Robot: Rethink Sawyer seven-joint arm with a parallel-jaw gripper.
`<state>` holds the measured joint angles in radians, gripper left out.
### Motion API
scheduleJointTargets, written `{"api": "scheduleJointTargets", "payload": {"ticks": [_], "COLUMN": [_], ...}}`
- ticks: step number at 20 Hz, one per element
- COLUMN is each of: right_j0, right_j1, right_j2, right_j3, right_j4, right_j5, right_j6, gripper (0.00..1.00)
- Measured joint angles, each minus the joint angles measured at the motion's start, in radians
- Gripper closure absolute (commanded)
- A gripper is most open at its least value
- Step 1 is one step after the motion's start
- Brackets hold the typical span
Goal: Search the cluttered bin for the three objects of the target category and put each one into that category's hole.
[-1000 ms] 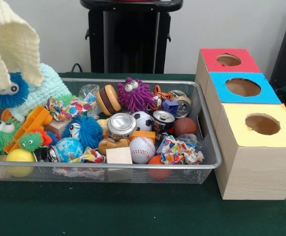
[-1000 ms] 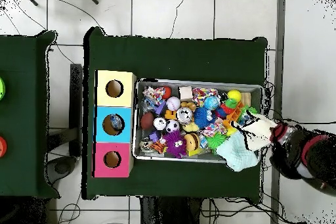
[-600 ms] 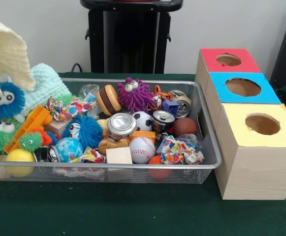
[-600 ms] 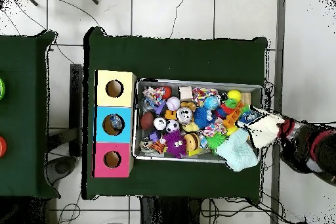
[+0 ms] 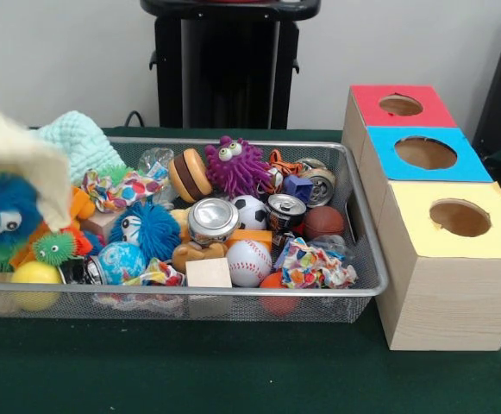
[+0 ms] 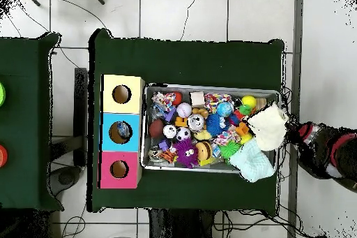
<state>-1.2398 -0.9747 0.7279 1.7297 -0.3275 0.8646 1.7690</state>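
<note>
At the left end of the bin in the front view, a blue fuzzy toy with eyes hangs directly beneath a cream knitted cloth. Both now sit lower than one second ago: the cloth has dropped from the upper corner of the view to rim height, and the toy has travelled down with it. It now hides the large green fuzzy toy that showed there before. In the overhead view the cream cloth has shifted slightly over the end of the bin. The red and black arm trails behind it, beyond the bench edge.

The tool is covered by the cloth; whether it is wide, narrow or holding the toy cannot be told.

Judgement: the blue toy is being returned toward the clutter, not carried to a hole. The three boxes stand side by side at the opposite end, with the red hole, blue hole and yellow hole all unobstructed. No delivery is in progress, so the search step remains open. A teal knitted cloth rests against the far corner of the bin.
</note>
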Motion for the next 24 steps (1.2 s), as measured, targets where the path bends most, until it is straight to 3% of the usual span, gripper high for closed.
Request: {"api": "scheduleJointTargets", "payload": {"ticks": [15, 18, 24], "right_j0": [0.015, 0.059, 0.131], "right_j1": [-0.098, -0.133, -0.135], "right_j2": [0.019, 0.008, -0.001], "right_j3": [0.057, 0.105, 0.190], "right_j4": [-0.093, -0.118, -0.131], "right_j5": [-0.107, -0.165, -0.248], "right_j6": [0.000, 0.000, 0.000], "gripper": [0.00, 0.00, 0.00]}}
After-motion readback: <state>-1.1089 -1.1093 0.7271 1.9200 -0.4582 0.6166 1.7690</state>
